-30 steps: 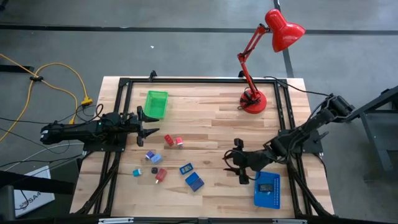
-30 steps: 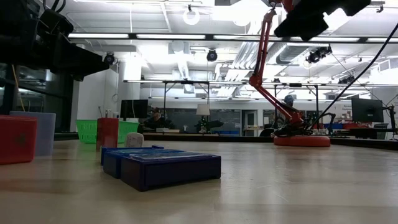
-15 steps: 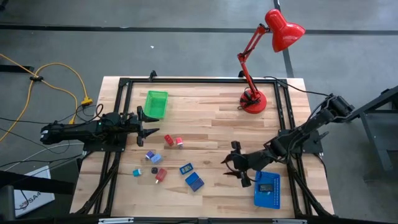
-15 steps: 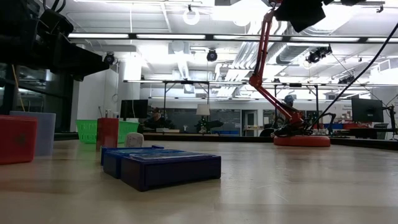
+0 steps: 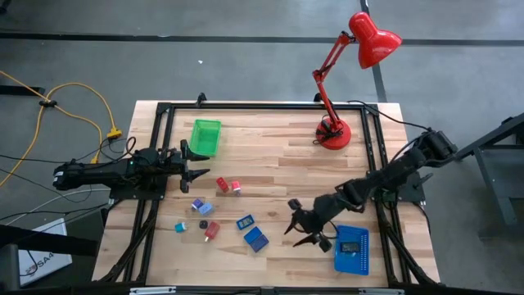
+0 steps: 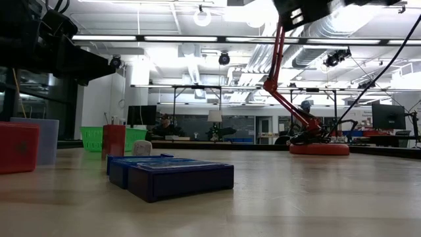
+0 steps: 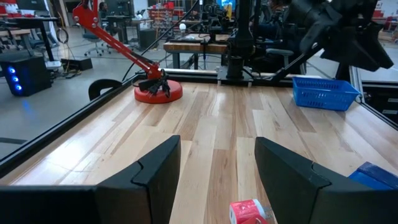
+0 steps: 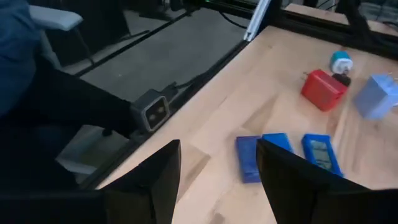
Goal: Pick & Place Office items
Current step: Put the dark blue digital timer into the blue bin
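Both sets of jaws stand apart, holding nothing. Right gripper (image 5: 300,230) hovers over the tabletop (image 5: 278,172) just left of the blue perforated tray (image 5: 353,250), near two blue blocks (image 5: 251,232). Left gripper (image 5: 196,166) waits at the left edge, beside the office items (image 5: 214,209) scattered on the wood.

Office items (image 5: 219,213) scattered between left pincer (image 5: 199,169) and right pincer (image 5: 300,229); perforated tray (image 5: 353,249) right of latter.
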`<action>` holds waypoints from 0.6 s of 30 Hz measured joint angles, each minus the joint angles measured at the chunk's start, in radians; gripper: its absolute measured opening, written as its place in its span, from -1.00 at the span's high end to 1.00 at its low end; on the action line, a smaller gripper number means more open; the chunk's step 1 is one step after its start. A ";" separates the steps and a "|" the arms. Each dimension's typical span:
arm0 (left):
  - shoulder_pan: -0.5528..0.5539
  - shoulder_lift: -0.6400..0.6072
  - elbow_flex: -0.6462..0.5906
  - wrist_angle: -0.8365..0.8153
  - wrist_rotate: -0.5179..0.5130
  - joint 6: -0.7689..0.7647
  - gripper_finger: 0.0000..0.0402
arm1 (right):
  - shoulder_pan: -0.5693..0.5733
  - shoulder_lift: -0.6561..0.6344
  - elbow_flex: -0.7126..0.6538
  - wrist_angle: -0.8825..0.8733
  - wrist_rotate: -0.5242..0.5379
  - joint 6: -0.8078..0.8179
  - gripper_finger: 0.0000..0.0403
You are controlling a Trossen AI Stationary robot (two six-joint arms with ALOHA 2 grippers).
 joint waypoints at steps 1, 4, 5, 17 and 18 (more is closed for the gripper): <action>0.000 0.000 0.000 0.000 0.000 0.000 0.01 | -0.014 0.007 0.000 0.013 0.000 -0.013 0.04; 0.000 0.000 0.000 0.000 0.000 0.000 0.01 | -0.052 0.012 0.000 0.025 0.021 -0.045 0.04; 0.000 0.000 0.000 0.000 0.000 0.000 0.01 | -0.063 0.012 0.000 0.031 0.029 -0.053 0.04; 0.000 0.000 0.000 0.000 0.000 0.000 0.01 | -0.098 0.012 0.000 0.101 0.022 -0.121 0.04; 0.000 0.000 0.000 0.000 0.000 0.000 0.01 | -0.098 0.012 0.000 0.102 0.022 -0.123 0.04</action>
